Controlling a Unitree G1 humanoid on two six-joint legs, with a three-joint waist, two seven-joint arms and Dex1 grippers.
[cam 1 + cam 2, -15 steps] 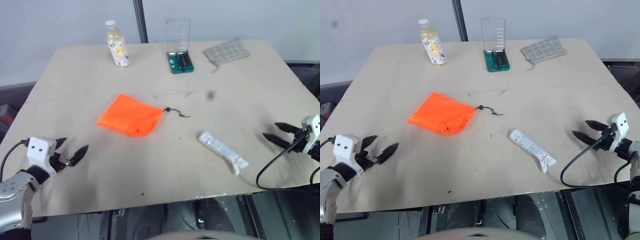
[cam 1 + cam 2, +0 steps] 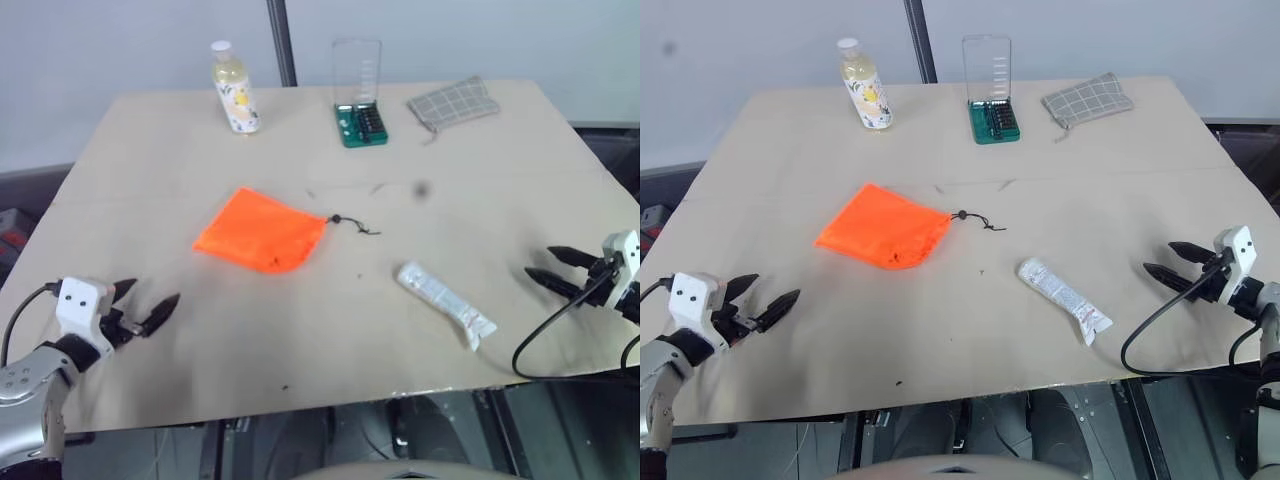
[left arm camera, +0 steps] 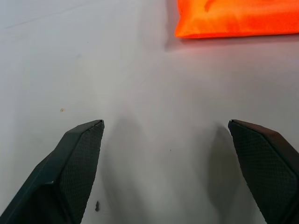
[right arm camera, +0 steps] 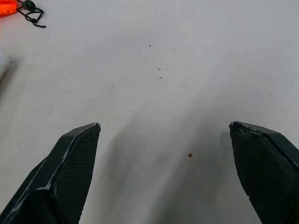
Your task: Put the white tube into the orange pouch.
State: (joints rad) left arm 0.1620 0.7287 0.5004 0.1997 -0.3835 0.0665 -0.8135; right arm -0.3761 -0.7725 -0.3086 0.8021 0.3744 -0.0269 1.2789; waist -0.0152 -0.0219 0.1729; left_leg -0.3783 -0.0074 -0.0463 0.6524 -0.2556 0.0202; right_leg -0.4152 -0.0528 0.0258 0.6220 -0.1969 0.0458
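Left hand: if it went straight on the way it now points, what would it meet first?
Probably the orange pouch, which lies ahead of the open left hand across bare table. Nothing else sits between them, though depth is hard to judge.

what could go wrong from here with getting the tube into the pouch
1. The pouch lies flat with its mouth looking cinched by the cord, so the tube may not slide in unless it is opened first.
2. The tube is near the table's front edge; a clumsy grasp by the right gripper could nudge it off.
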